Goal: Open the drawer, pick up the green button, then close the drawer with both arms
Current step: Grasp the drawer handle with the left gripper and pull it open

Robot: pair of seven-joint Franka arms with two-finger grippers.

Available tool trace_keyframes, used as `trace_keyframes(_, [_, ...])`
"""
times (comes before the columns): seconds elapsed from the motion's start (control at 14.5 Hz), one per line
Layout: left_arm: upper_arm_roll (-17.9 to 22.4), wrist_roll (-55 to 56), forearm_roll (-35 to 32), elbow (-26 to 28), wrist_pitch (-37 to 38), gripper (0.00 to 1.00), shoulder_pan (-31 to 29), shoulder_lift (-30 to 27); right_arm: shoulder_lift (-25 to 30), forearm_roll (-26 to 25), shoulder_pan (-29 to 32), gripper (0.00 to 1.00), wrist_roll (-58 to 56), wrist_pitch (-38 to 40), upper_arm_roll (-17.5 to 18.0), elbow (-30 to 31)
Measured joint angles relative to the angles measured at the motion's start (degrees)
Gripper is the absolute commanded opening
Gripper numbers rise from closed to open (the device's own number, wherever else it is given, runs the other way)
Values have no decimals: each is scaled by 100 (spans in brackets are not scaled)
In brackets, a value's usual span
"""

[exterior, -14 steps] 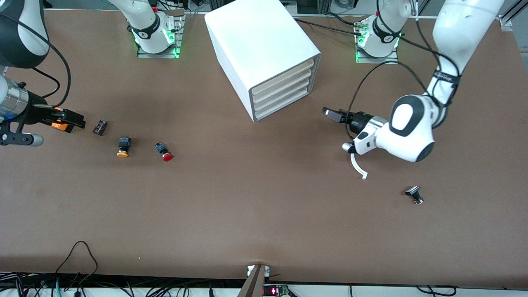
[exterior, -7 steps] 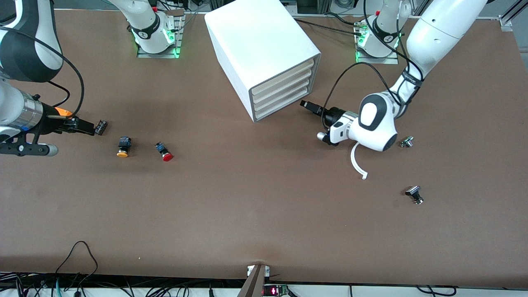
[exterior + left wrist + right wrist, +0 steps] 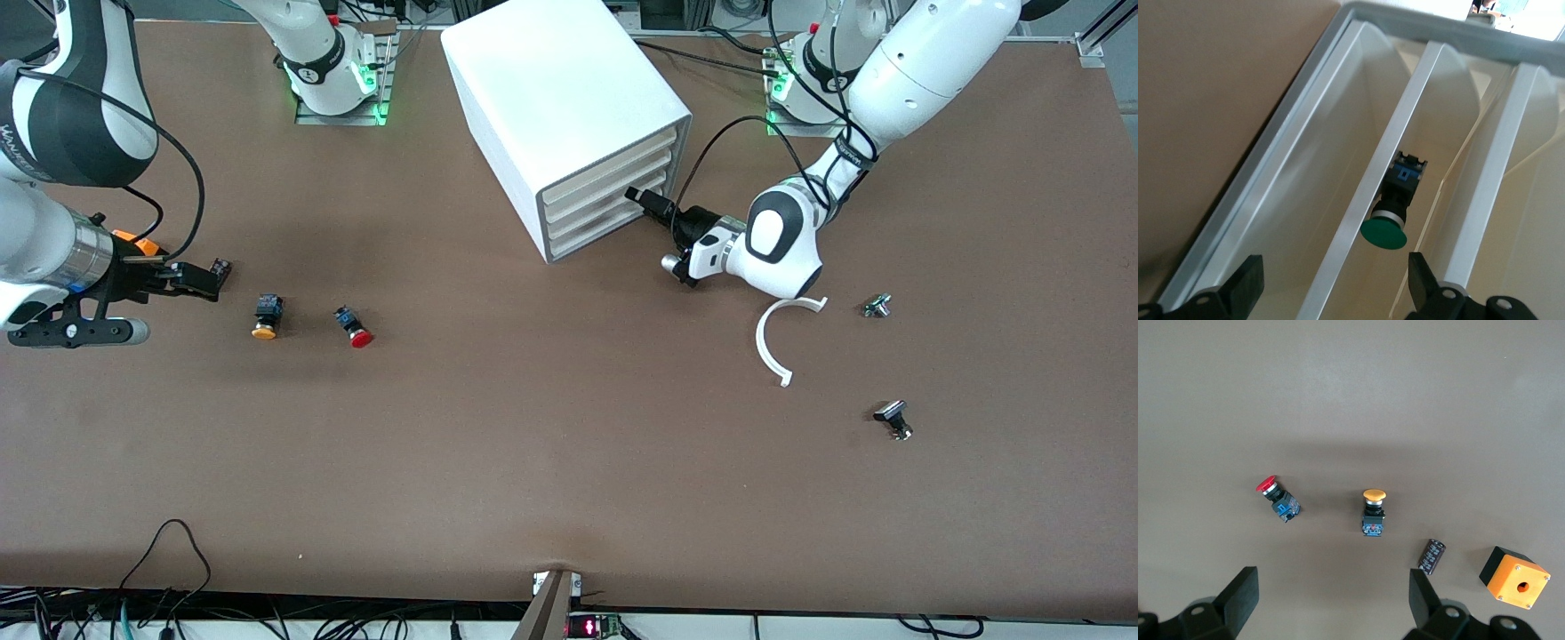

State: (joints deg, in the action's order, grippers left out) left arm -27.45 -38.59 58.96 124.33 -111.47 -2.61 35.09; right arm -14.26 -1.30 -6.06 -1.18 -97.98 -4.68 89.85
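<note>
The white cabinet [image 3: 560,98] stands at the robots' edge of the table with all its cream drawers pushed in; the lowest drawer [image 3: 597,235] is shut. My left gripper [image 3: 637,197] is open, right in front of the drawer fronts. In the left wrist view the left gripper [image 3: 1335,287] is empty. Several drawers fill that view, and the green-capped button [image 3: 1395,203] shows through the fronts; I cannot tell which drawer holds it. My right gripper [image 3: 203,279] is open and empty over the table, beside a small dark capacitor [image 3: 220,267]. It also shows in the right wrist view [image 3: 1331,603].
A yellow-capped button [image 3: 267,317] and a red-capped button [image 3: 354,327] lie toward the right arm's end; an orange box [image 3: 1513,577] lies by the capacitor [image 3: 1431,555]. A white curved strip [image 3: 772,342] and two small metal parts [image 3: 877,306] [image 3: 893,420] lie toward the left arm's end.
My left gripper has moved across the table up to the cabinet's drawer fronts. My right gripper has moved toward the capacitor and the buttons. The drawers have not moved.
</note>
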Motion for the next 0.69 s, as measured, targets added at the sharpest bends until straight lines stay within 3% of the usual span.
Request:
trace_keyframes(0.21, [-52,-48,1,60,-11,54,-2,3,-28,307,2,100,-92,-2,-2,0])
trace_keyframes(0.41, [-212,-143,3,141,-241,35,0,9,-166,474,-23,100,-232,-4,2,-2])
trace_keyframes(0.62, [-254,-166,4,229,-314,0,-2,25,-390,479,-72,100,-241,-28,4,-7])
trace_keyframes(0.69, [-254,-173,8,244,-328,0,-7,49,-447,479,-73,100,-247,-30,4,-9])
